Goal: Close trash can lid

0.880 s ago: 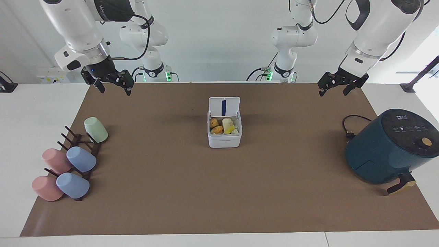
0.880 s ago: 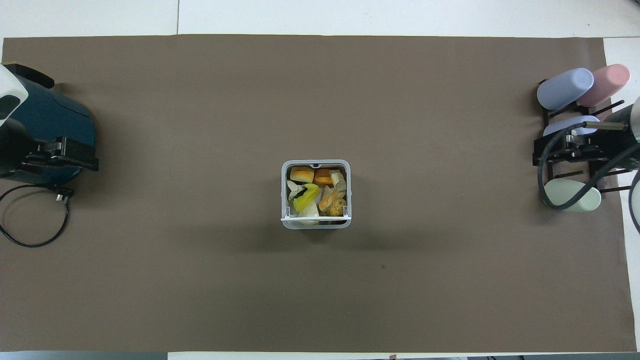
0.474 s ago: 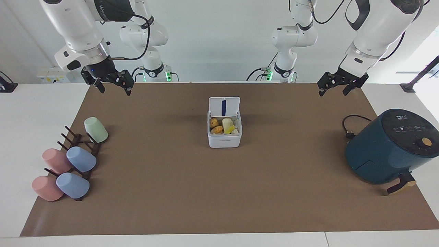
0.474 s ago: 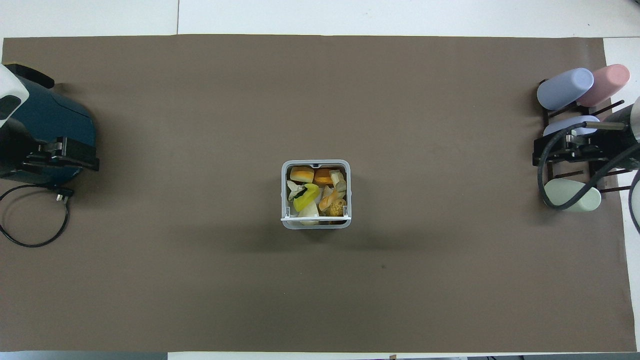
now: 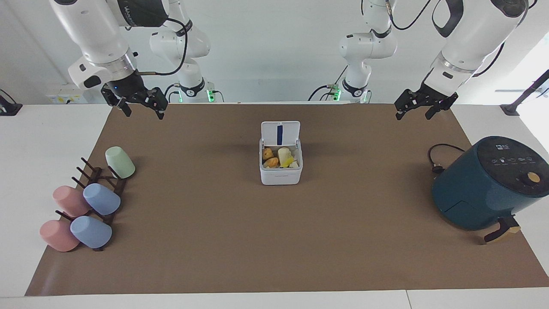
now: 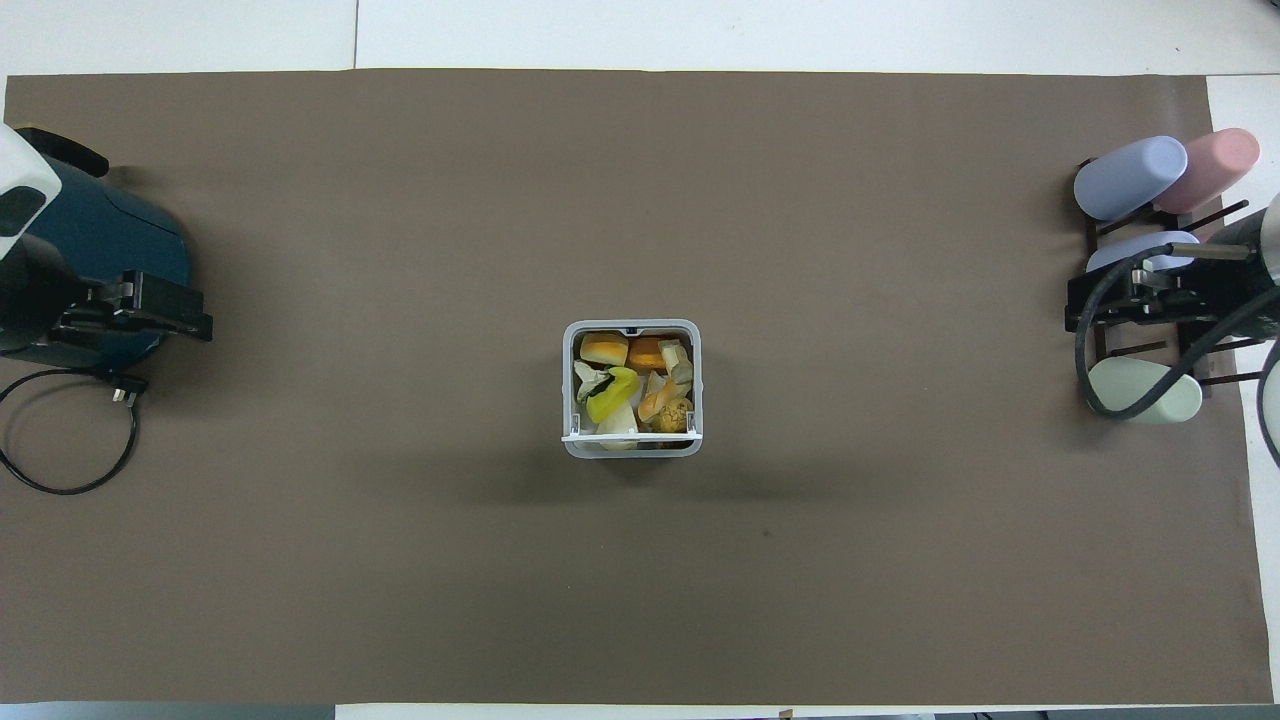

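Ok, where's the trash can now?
The trash can stands mid-mat in the facing view, midway between the cup rack and air fryer, lid upright.

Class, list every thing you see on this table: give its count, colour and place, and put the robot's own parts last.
trash can: 1, white, mid-table, full of scraps
lid: 1, white with blue stripe, standing open on the can's robot-side edge
air fryer: 1, teal, left arm's end
cups: 5, two pink, two blue, one green, on a dark rack at the right arm's end
mat: 1, brown, covering the table
left gripper: open, raised, empty
right gripper: open, raised, empty
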Tool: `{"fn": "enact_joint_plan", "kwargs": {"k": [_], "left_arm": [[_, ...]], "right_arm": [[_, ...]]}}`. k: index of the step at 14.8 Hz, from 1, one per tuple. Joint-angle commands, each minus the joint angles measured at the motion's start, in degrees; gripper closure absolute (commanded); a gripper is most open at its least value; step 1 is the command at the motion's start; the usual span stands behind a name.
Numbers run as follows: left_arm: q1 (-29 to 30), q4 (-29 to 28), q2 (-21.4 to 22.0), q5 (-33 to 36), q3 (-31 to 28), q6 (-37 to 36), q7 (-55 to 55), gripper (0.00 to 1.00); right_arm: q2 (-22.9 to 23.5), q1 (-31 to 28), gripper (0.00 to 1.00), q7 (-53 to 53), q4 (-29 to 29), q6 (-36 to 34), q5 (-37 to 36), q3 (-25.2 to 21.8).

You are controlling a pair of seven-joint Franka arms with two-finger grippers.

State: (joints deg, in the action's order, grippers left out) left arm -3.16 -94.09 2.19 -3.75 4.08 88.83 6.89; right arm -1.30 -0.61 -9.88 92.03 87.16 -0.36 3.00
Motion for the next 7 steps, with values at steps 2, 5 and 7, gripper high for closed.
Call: {"fn": "enact_joint_plan", "kwargs": {"k": [2,5,7], "left_arm": [[-5.44,-0.48,1.06,-0.56,-0.13,-0.32,4.44,0.51],[-11.06,-2.32,2.20,-0.82,-0.13,-0.14,7.43,1.00],[-16.32,-4.86,3.60,-1.34,-0.04,1.34,12.24,1.00]], "right_arm": [[-0.29,-0.70,0.00,-0.14,0.08,-0.94,1.06,0.34],[-0.29,-0.70,0.00,-0.14,0.08,-0.94,1.15,0.34],[-0.29,-0.70,0.00,-0.14,0.08,-0.94,1.06,0.34]]}}
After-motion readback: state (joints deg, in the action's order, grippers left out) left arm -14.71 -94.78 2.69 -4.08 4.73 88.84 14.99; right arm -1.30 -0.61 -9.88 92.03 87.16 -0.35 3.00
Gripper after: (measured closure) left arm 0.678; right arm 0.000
